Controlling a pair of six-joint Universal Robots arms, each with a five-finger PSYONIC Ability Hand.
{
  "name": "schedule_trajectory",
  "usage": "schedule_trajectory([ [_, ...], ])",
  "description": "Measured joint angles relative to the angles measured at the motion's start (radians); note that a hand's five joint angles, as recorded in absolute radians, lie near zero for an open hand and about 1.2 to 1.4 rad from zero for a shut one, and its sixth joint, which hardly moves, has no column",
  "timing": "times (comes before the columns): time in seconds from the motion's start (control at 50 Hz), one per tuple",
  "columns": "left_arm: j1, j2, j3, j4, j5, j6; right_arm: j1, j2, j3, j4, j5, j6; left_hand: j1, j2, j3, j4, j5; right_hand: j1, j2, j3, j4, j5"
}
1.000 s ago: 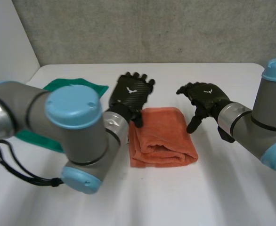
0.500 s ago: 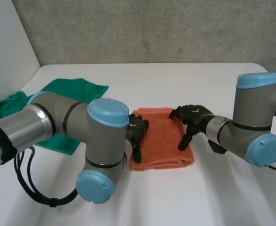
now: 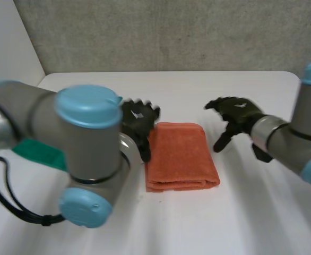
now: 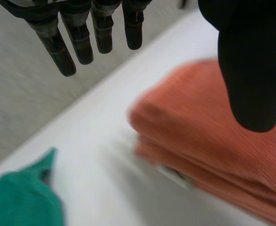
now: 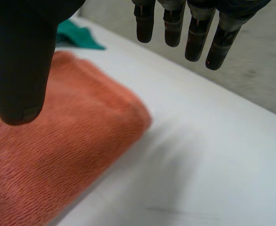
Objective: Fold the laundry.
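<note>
A folded orange towel (image 3: 181, 155) lies in the middle of the white table (image 3: 240, 212). My left hand (image 3: 137, 121) hovers open at its left edge, fingers (image 4: 81, 37) straight and thumb (image 4: 253, 70) over the towel (image 4: 223, 146), holding nothing. My right hand (image 3: 235, 114) hangs open just off the towel's right far corner, fingers (image 5: 194, 33) spread, thumb (image 5: 20, 61) by the towel's right edge. A green cloth (image 3: 36, 154) lies at the left, mostly hidden behind my left arm, and its corner shows beside my left hand's fingers (image 4: 20, 197).
The grey wall (image 3: 171, 32) runs along the table's far edge. My left arm's big elbow (image 3: 86, 154) blocks much of the left side. Bare table stretches in front of the towel and to the right.
Both hands have drawn off the towel sideways, the left to its left edge and the right out past its right corner. The towel lies folded and still.
</note>
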Motion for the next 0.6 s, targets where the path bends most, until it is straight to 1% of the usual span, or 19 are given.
schedule_trajectory([
  [0.08, 0.054, 0.158, -0.114, 0.088, 0.002, -0.005, -0.085, -0.103, 0.101, -0.026, 0.023, 0.083, -0.004, -0.007, -0.012, -0.003, -0.002, 0.000, 0.000, 0.000, 0.000, 0.000],
  [0.12, 0.071, 0.201, -0.148, 0.113, 0.003, -0.006, -0.110, -0.126, 0.131, -0.029, 0.026, 0.098, -0.004, -0.007, -0.012, -0.003, -0.002, 0.000, 0.000, 0.000, 0.000, 0.000],
  [0.14, 0.089, 0.246, -0.190, 0.140, 0.005, -0.009, -0.130, -0.143, 0.161, -0.030, 0.028, 0.108, -0.007, -0.011, -0.012, -0.004, -0.003, 0.000, 0.000, 0.000, 0.000, 0.000],
  [0.22, 0.119, 0.329, -0.274, 0.186, 0.013, -0.027, -0.159, -0.165, 0.231, -0.031, 0.028, 0.119, -0.017, -0.012, -0.012, -0.012, -0.003, 0.000, 0.000, 0.000, 0.000, 0.000],
  [0.28, 0.145, 0.396, -0.354, 0.216, 0.036, -0.062, -0.169, -0.171, 0.299, -0.034, 0.025, 0.120, -0.017, -0.013, -0.012, -0.012, -0.003, 0.000, 0.000, 0.000, 0.000, 0.000],
  [0.3, 0.145, 0.396, -0.354, 0.216, 0.036, -0.062, -0.169, -0.171, 0.299, -0.034, 0.025, 0.120, -0.017, -0.013, -0.012, -0.012, -0.003, 0.000, 0.000, 0.000, 0.000, 0.000],
  [0.32, 0.158, 0.420, -0.389, 0.224, 0.056, -0.087, -0.167, -0.171, 0.338, -0.038, 0.023, 0.119, -0.017, -0.013, -0.012, -0.012, -0.003, 0.002, 0.000, 0.000, 0.000, 0.000],
  [0.44, 0.187, 0.457, -0.452, 0.226, 0.127, -0.161, -0.132, -0.164, 0.413, -0.077, 0.022, 0.132, -0.017, -0.013, -0.012, -0.012, -0.003, 0.004, 0.000, 0.000, 0.000, 0.000],
  [0.52, 0.193, 0.461, -0.462, 0.224, 0.153, -0.190, -0.097, -0.154, 0.434, -0.120, 0.021, 0.168, -0.017, -0.013, -0.012, -0.012, -0.003, 0.004, 0.001, 0.002, 0.000, 0.000],
  [0.6, 0.194, 0.462, -0.460, 0.223, 0.159, -0.198, -0.070, -0.138, 0.439, -0.154, 0.017, 0.213, -0.017, -0.013, -0.012, -0.012, -0.003, 0.008, 0.002, 0.003, 0.001, 0.000],
])
